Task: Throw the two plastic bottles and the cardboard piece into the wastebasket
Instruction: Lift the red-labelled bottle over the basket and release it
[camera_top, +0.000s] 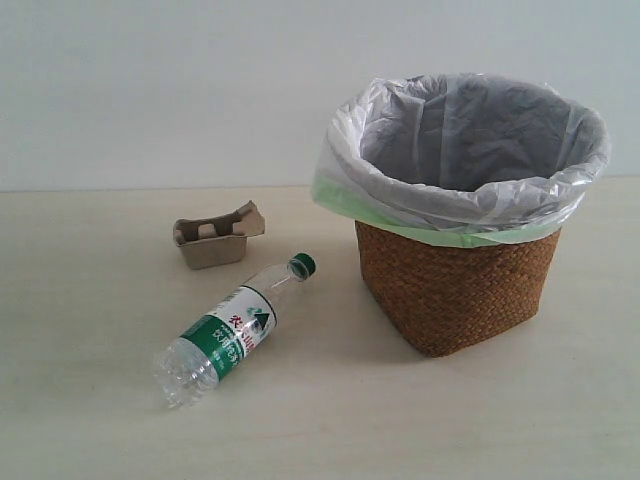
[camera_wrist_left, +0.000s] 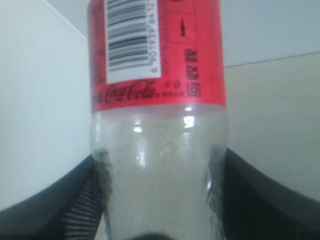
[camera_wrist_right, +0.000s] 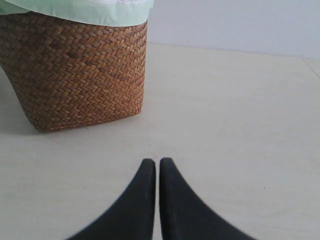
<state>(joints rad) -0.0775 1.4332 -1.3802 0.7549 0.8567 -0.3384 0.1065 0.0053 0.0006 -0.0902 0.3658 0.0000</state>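
In the left wrist view a clear bottle with a red label (camera_wrist_left: 157, 65) fills the frame, and my left gripper (camera_wrist_left: 160, 200) is shut on its clear body, a black finger (camera_wrist_left: 55, 210) pressing each side; its cap is out of view. The green-capped bottle (camera_top: 233, 330) lies on its side on the table. Behind it sits the grey-brown cardboard piece (camera_top: 215, 238). The wicker wastebasket (camera_top: 455, 290) with its white bag stands at the right. My right gripper (camera_wrist_right: 158, 162) is shut on nothing, low over the table near the wastebasket (camera_wrist_right: 75, 70). Neither gripper shows in the exterior view.
A pale wall rises behind the light table (camera_top: 100, 400). The bag's pale green edge (camera_top: 440, 235) hangs over the basket's rim.
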